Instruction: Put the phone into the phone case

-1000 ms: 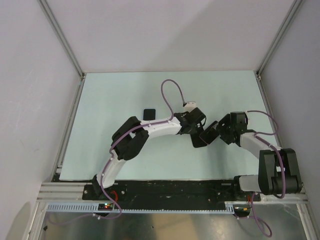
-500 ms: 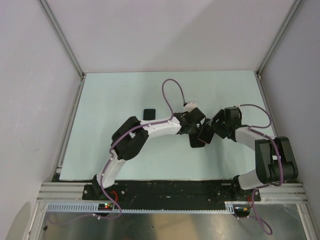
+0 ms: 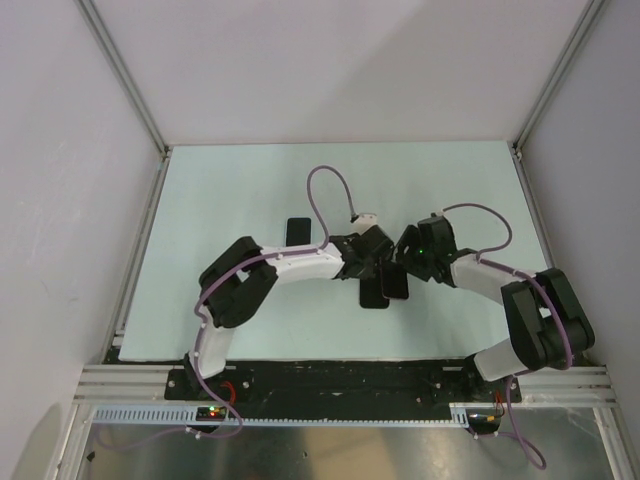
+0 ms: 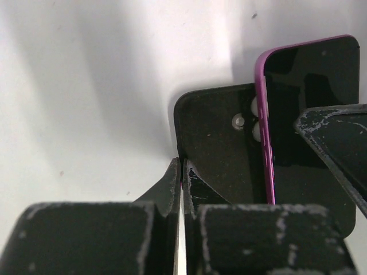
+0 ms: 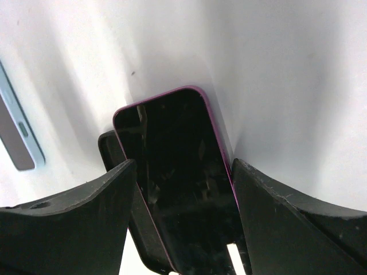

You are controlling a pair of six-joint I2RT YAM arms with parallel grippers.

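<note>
The black phone case (image 4: 218, 154) lies flat on the pale green table, its camera holes showing. My left gripper (image 4: 182, 171) is shut, pinching the case's near-left rim. The phone (image 5: 172, 149), a black screen with a purple edge, is tilted, its left part over the case (image 5: 110, 150). My right gripper (image 5: 183, 166) is part open across the phone's width, one finger on each long side. In the top view the case (image 3: 372, 296) and the phone (image 3: 396, 283) sit side by side at the table's middle, between the left gripper (image 3: 366, 272) and the right gripper (image 3: 407, 262).
A second dark slab (image 3: 298, 229) lies on the table to the left, behind the left arm. In the right wrist view it shows a light blue edge (image 5: 20, 134). Grey walls and metal rails (image 3: 140, 250) enclose the table on three sides.
Both grippers have shifted left toward the table's middle. The left gripper has closed on the case rim. The right gripper has brought the phone over against the case.
</note>
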